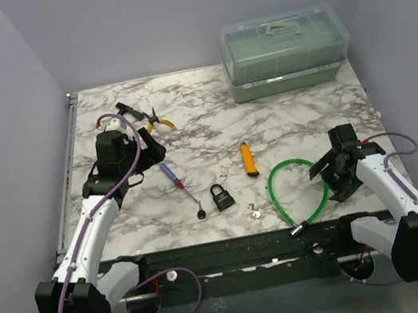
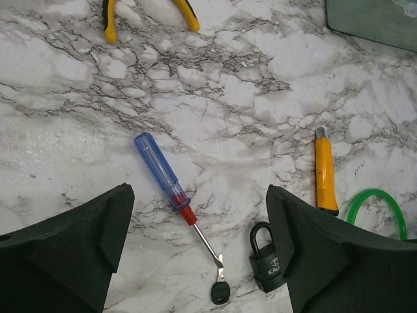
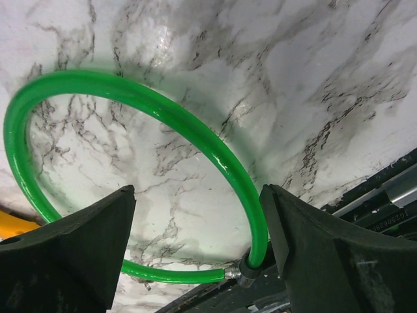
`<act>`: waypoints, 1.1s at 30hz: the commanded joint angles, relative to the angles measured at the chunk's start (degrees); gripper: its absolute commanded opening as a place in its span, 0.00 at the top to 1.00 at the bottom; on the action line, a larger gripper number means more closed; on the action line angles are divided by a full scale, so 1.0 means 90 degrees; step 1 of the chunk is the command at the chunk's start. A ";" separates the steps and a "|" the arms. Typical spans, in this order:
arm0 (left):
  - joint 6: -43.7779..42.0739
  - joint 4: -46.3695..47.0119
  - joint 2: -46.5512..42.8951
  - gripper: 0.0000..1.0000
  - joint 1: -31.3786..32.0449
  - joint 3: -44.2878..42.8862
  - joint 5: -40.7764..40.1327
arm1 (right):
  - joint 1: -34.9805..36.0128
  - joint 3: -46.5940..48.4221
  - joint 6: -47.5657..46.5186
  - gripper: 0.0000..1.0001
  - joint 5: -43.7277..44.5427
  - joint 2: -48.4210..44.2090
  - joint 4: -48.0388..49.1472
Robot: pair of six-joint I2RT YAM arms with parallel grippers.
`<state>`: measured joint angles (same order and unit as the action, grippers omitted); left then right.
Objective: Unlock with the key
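The black padlock (image 1: 222,196) stands on the marble table near the front middle; it also shows in the left wrist view (image 2: 268,261), partly behind my right finger. A tiny silver key (image 1: 256,211) lies just right of it, out of both wrist views. A second key with a black head (image 1: 202,213) lies left of the padlock, touching the tip of the blue-and-red screwdriver (image 2: 163,179). My left gripper (image 1: 148,147) is open and empty, above and behind the screwdriver (image 2: 199,261). My right gripper (image 1: 332,175) is open and empty over the green cable loop (image 3: 195,143).
An orange utility knife (image 1: 250,159) lies behind the padlock. Yellow-handled pliers (image 1: 156,120) lie at the back left. A translucent green toolbox (image 1: 286,52) stands at the back right. The green cable (image 1: 300,189) ends at the black front rail (image 1: 233,245).
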<state>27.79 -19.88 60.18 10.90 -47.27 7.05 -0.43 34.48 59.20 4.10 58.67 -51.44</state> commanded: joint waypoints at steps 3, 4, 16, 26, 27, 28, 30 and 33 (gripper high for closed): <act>-0.0090 -0.0144 0.0011 0.11 0.0021 -0.0226 0.0027 | 0.0437 -0.0122 0.0238 0.17 0.0214 0.0336 -0.0061; -0.0090 -0.0143 0.0004 0.11 0.0027 -0.0218 0.0027 | 0.0481 -0.0129 0.0261 0.18 0.0223 0.0364 -0.0035; -0.0077 -0.0145 0.0012 0.11 0.0020 -0.0218 0.0007 | 0.0824 -0.0395 0.0318 0.40 -0.0146 0.0439 0.0375; -0.0070 -0.0145 0.0032 0.11 0.0021 -0.0217 -0.0002 | 0.0877 -0.0418 0.0294 0.70 -0.0162 0.0426 0.0658; -0.0070 -0.0145 0.0032 0.11 0.0021 -0.0217 -0.0002 | 0.0876 -0.0371 0.0318 0.72 -0.0154 0.0419 0.0655; -0.0070 -0.0145 0.0029 0.11 0.0020 -0.0217 -0.0011 | 0.0877 -0.0306 0.0388 0.75 -0.0131 0.0415 0.0657; -0.0070 -0.0145 0.0032 0.11 0.0021 -0.0217 -0.0012 | 0.0874 -0.0149 0.0417 0.77 -0.0074 0.0442 0.0725; -0.0053 -0.0145 0.0032 0.11 0.0020 -0.0208 0.0002 | 0.0877 0.0277 0.0350 0.81 0.0127 0.0614 0.0765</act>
<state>27.79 -20.12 60.18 10.90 -47.46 7.03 7.25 31.55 61.54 2.66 63.05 -47.27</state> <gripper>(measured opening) 0.889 0.248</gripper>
